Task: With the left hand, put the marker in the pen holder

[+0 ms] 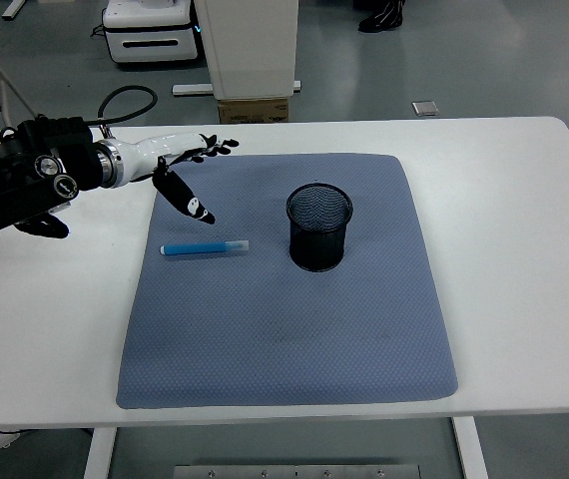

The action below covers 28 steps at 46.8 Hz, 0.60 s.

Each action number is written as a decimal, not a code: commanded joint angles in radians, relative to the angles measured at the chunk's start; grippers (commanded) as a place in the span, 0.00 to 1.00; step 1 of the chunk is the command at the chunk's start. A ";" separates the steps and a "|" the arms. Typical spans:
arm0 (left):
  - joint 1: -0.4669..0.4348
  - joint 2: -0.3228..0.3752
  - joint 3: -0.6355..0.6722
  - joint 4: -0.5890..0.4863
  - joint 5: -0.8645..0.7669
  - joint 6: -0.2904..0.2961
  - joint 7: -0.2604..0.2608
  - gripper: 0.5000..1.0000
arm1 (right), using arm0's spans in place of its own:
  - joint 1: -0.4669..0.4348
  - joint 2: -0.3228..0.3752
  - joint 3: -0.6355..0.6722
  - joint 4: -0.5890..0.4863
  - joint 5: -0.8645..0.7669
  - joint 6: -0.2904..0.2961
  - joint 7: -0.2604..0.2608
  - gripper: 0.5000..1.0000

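Note:
A blue marker (204,246) lies flat on the blue-grey mat (284,329), left of the middle. A black mesh pen holder (318,227) stands upright on the mat to the marker's right, empty as far as I can see. My left hand (193,180) reaches in from the left edge over the mat's far left corner. Its fingers are spread and hold nothing. The thumb (187,200) points down toward the marker and stops a little above and behind it. The right arm is out of view.
The mat covers the middle of the white table (524,249). A white machine base and a cardboard box (254,108) stand on the floor beyond the table's far edge.

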 commanded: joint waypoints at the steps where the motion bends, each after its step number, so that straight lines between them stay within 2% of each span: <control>1: 0.000 -0.001 0.010 -0.016 0.013 0.004 0.001 1.00 | 0.000 0.000 0.000 0.000 0.000 0.000 0.000 1.00; 4: 0.000 -0.011 0.020 -0.023 0.024 0.004 0.007 1.00 | 0.000 0.000 0.000 0.000 0.000 0.000 0.000 1.00; 10: 0.003 -0.029 0.031 -0.033 0.070 0.004 0.057 1.00 | 0.000 0.000 0.000 0.000 0.000 0.001 0.000 1.00; 19: 0.017 -0.028 0.036 -0.050 0.110 0.019 0.062 1.00 | 0.000 0.000 0.000 0.000 0.000 0.000 0.000 1.00; 24: 0.023 -0.029 0.062 -0.056 0.111 0.082 0.064 1.00 | 0.000 0.000 0.000 0.000 0.000 0.000 0.000 1.00; 28: 0.028 -0.037 0.094 -0.066 0.114 0.160 0.064 1.00 | 0.000 0.000 0.000 0.000 0.000 0.000 0.000 1.00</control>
